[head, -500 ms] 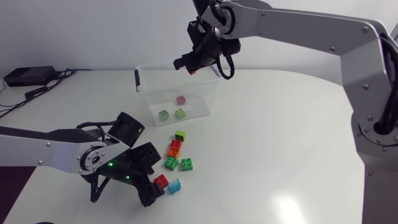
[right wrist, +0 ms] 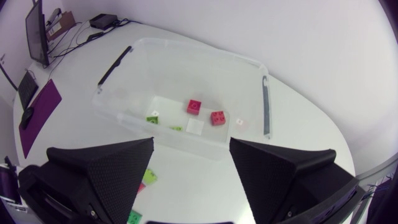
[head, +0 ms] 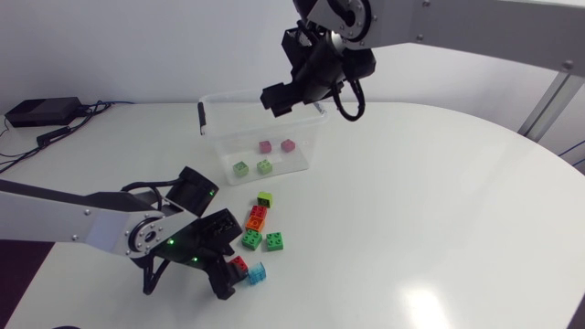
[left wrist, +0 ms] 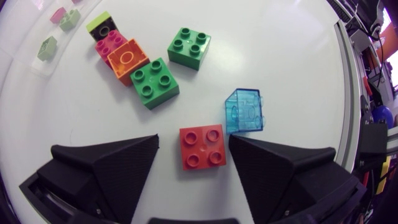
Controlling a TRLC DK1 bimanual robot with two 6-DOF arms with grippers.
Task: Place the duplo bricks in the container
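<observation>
While your left claw (left wrist: 193,140) stands open at the near left, with the red four-stud plastic brick (left wrist: 202,147) between its fingers (left wrist: 273,168), your right claw (right wrist: 191,143) hangs open and empty above the clear plastic container (right wrist: 193,51) at the far side; two pink bricks (right wrist: 194,106) and two green bricks (right wrist: 152,118) lie inside.

the container (right wrist: 186,46) is clear plastic with a black clip (right wrist: 266,106) on each short side, on a plain white table (head: 439,210). inside the container lie two pink-red bricks (right wrist: 194,106) and two pale green bricks (head: 240,168). outside, nearest the container, sits a lime-and-black brick (left wrist: 102,25), then a magenta brick (left wrist: 109,45), an orange brick (left wrist: 127,59) and two mid-green bricks (left wrist: 154,82). farthest from the container are a red brick (left wrist: 202,147) and a translucent blue brick (left wrist: 245,112), by the matte black left gripper (left wrist: 193,144).
</observation>
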